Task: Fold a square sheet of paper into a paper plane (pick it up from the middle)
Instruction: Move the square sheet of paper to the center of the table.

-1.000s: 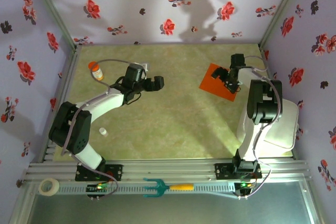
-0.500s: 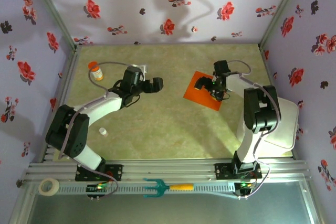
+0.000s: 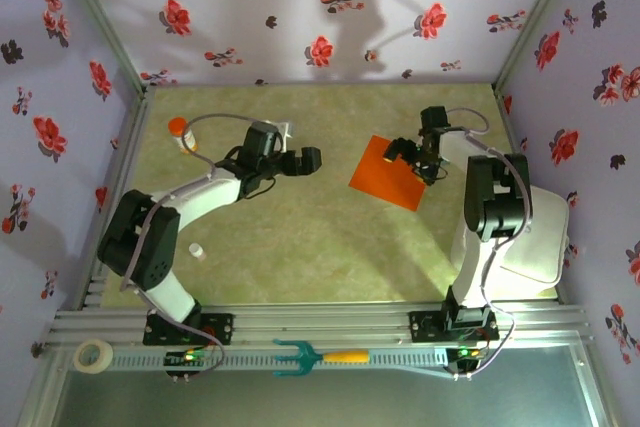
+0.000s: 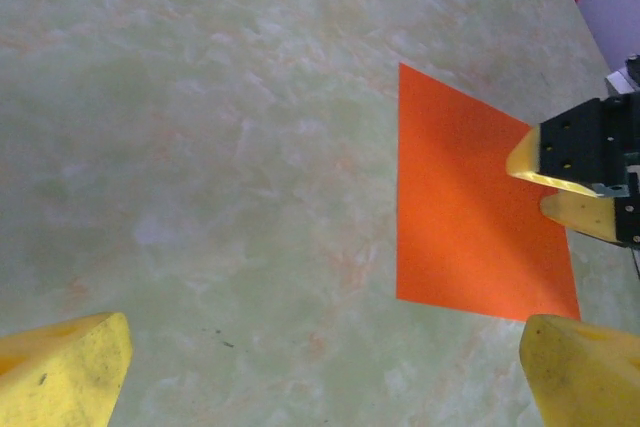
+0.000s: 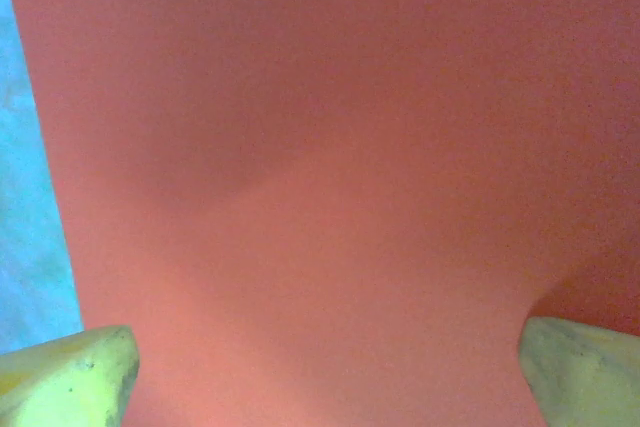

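The sheet of paper [image 3: 388, 173] is plain orange-red, with no pattern. The table [image 3: 300, 247] is mottled pale green and beige. The walls [image 3: 300, 17] are lilac with red and dark flowers. Near the table's far left corner, a bottle [image 3: 179, 133] has an orange cap. The left gripper [image 4: 325, 372] and right gripper [image 5: 325, 372] have yellow fingers.

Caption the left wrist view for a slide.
Open left gripper faces the flat square sheet of paper; right gripper at its edge.
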